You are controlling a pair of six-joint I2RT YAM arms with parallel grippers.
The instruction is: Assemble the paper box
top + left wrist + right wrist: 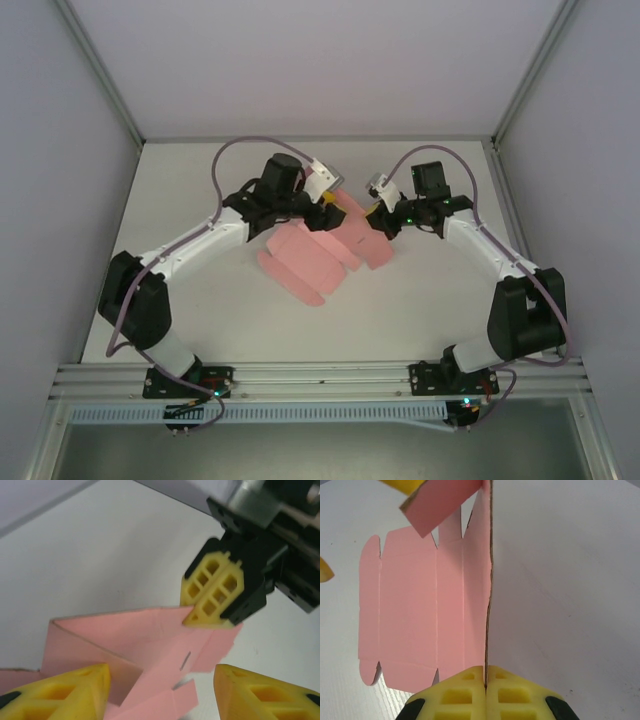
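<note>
Right pincer: yellow fingers pressed together, pinching the edge of one panel of the paper box. That panel stands upright and appears edge-on from the right wrist. The rest of the pink sheet lies flat on the white surface on one side of the upright panel, with its creases and rounded end tabs plain to see.

Left pincer: fingers spread wide, with pink card below and between them. A raised flap stands just beside one finger; contact cannot be confirmed.

From overhead, the two pincers sit close together at the far edge of the sheet, around the middle of the surface. The sheet spreads from them toward the arm bases, mostly flat. Both arms reach inward from their own sides.
</note>
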